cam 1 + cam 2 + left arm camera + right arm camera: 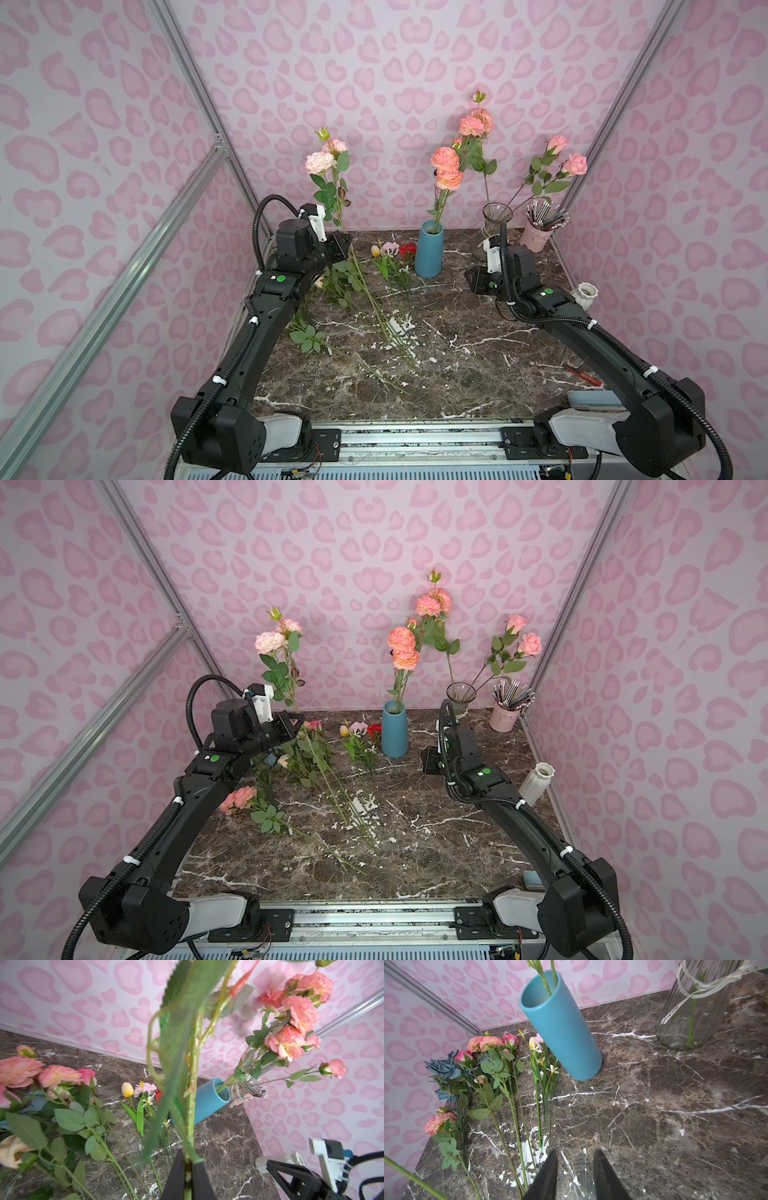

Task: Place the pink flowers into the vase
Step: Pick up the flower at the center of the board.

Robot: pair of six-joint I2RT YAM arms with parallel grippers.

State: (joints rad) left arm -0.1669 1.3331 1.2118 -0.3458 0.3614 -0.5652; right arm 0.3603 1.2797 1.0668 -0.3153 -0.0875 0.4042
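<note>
My left gripper [188, 1159] is shut on the green stem [192, 1088] of a sprig of pink flowers [322, 160], held upright at the table's back left, blooms high against the wall. More pink flowers [485, 1042] lie on the marble table to the left of the blue vase [429, 249], which holds a salmon-pink stem [446, 166]. The glass vase [494, 224] further right holds other pink flowers [476, 122]. My right gripper [575, 1153] hovers open and empty over bare marble, in front of the glass vase and to the right of the blue one.
A dusty-blue bunch [442, 1067], a yellow tulip [375, 249], a red carnation [408, 249] and small white flowers [548, 1068] lie among the stems. A pink pencil cup [536, 235] stands back right, a white vase [584, 293] at the right edge, and a red-handled tool [584, 374] front right.
</note>
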